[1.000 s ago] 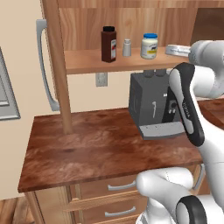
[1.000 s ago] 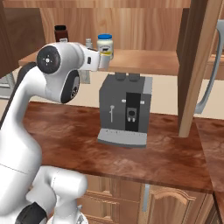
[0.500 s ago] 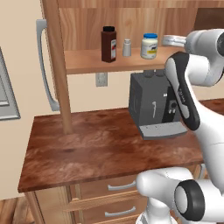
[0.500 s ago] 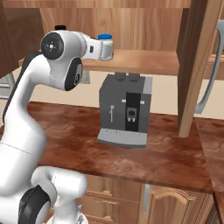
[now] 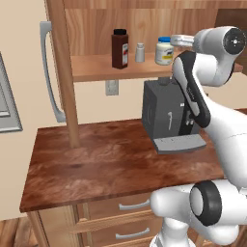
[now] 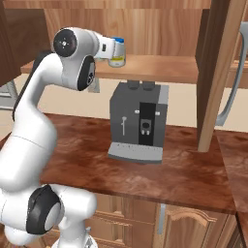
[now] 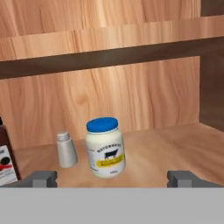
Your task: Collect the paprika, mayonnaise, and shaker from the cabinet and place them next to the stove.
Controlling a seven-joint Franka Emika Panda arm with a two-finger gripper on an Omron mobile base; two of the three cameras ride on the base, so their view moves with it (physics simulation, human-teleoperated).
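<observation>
Mayonnaise (image 7: 105, 147): you have it upright on the cabinet (image 5: 96, 67) shelf, shaker (image 7: 66, 150) just beside it, paprika (image 5: 119, 48) farther along.
Gripper (image 7: 112, 178): your fingers stand wide apart, level with the jar, holding nothing.
Coffee machine (image 6: 138, 121): on the counter (image 5: 106, 166) below.

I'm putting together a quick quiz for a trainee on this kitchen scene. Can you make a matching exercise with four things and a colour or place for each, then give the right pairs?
Things:
1. paprika
2. mayonnaise
3. shaker
4. coffee machine

Descriptions:
A. squat whitish jar with a blue lid
B. grey box standing on the brown counter
C. tall dark red-brown bottle with a black cap
D. small grey-white piece standing between the other two on the cabinet shelf

Pairs: 1-C, 2-A, 3-D, 4-B
</observation>
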